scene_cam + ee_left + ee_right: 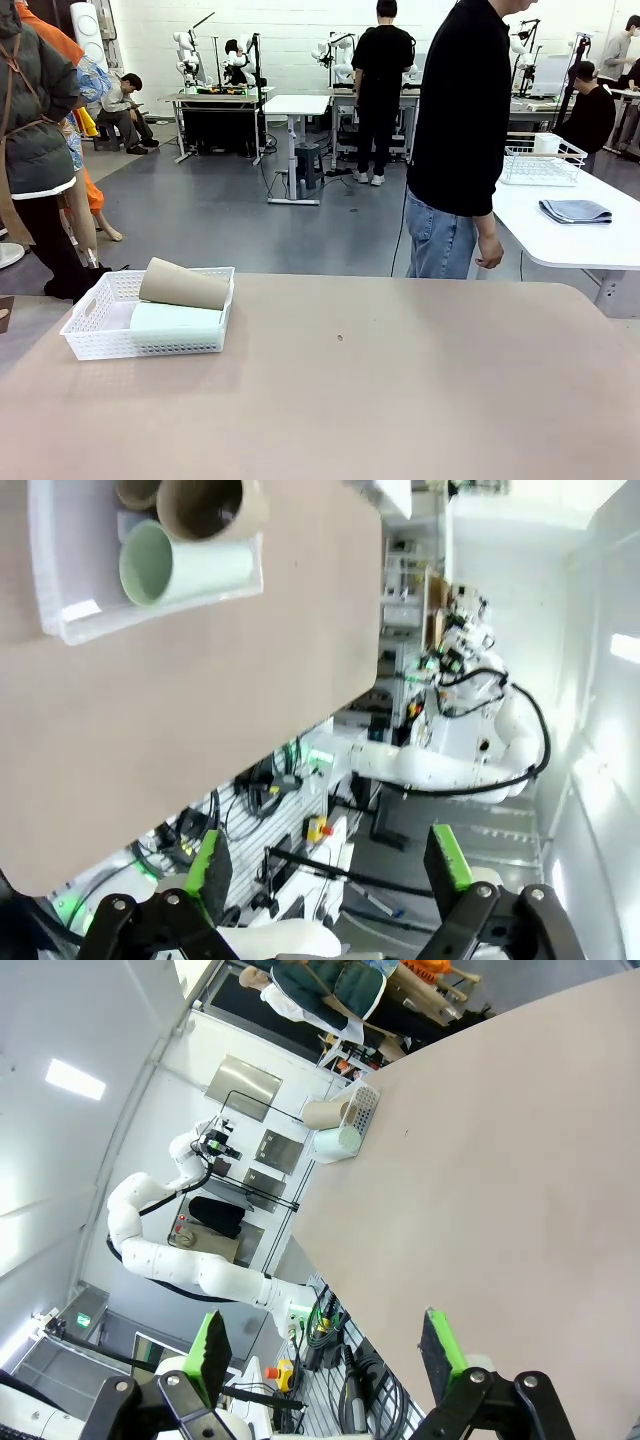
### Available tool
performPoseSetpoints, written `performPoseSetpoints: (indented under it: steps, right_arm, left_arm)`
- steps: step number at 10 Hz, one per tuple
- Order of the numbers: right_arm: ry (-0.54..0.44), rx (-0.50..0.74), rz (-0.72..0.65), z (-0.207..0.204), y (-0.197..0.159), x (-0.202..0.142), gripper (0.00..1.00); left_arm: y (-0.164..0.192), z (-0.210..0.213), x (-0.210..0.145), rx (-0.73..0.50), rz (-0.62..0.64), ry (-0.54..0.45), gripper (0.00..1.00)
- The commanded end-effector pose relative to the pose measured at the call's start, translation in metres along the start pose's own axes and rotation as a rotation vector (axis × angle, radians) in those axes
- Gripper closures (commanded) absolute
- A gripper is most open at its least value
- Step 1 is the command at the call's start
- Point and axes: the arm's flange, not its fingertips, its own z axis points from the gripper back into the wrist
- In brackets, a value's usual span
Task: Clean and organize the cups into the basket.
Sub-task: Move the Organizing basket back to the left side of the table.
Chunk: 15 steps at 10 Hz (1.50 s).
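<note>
Basket point(150, 345): white, fine lattice mesh
Upper cup point(185, 286): tan brown
Lower cup point(175, 318): pale mint green
Tabletop point(400, 400): plain beige-pink
Left end effector point(330, 865): black, green pads
Right end effector point(325, 1345): black, green pads

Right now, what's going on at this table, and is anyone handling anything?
Nothing is being handled. The cups lie on their sides in the white basket at the table's left: a tan cup rests tilted on top, across the mint green cup. The left gripper and the right gripper are pulled back off the table edge, jaws open and empty. A person in a black top stands at the far side, hand hanging down, touching nothing.
</note>
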Motion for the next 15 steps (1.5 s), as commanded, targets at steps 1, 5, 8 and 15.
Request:
performPoseSetpoints:
  steps: [1, 5, 8, 15]
  right_arm:
    - [-0.001, 0.000, 0.015, 0.000, -0.001, -0.001, 0.00]
    - [-0.001, 0.000, 0.015, 0.000, -0.001, -0.001, 0.00]
    - [-0.001, 0.000, 0.015, 0.000, -0.001, -0.001, 0.00]
    - [-0.001, 0.000, 0.015, 0.000, -0.001, -0.001, 0.00]
  left_arm:
    - [0.003, 0.017, 0.001, -0.078, -0.031, -0.096, 0.00]
    - [0.016, 0.054, -0.011, -0.169, -0.025, -0.173, 0.00]
    - [0.012, 0.062, -0.024, -0.178, -0.078, -0.226, 0.00]
    - [0.016, 0.060, -0.023, -0.169, -0.021, -0.207, 0.00]
